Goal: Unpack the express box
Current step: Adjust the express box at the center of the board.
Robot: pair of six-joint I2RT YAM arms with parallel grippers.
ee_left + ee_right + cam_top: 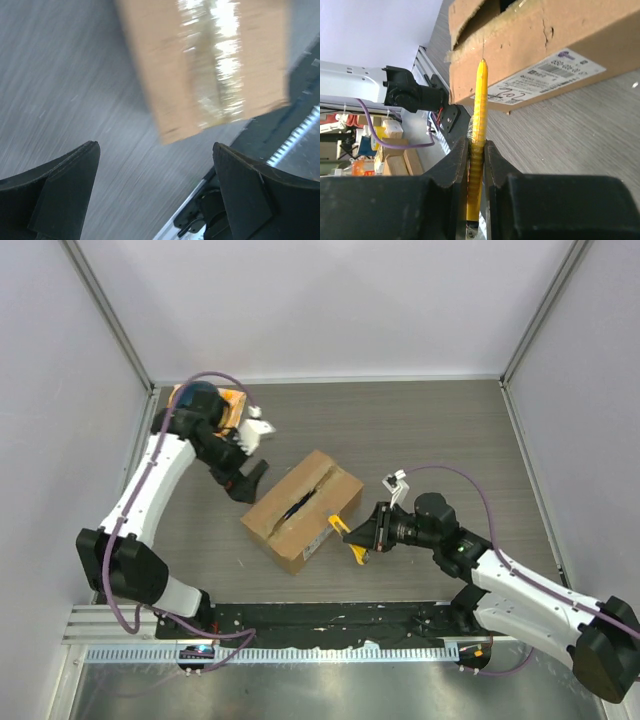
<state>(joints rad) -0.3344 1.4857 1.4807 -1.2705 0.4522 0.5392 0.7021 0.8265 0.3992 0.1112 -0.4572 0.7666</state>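
My left tool [250,482] hangs wide and empty just left of the express box [290,530] mid-desk [420,430], top seam looks slit, flaps not spread, nothing out, right tool [366,534] pinching a yellow cutter [479,100] at its right end.

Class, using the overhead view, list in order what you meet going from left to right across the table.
In order: left arm's fingers → express box → yellow tool → right arm's fingers.
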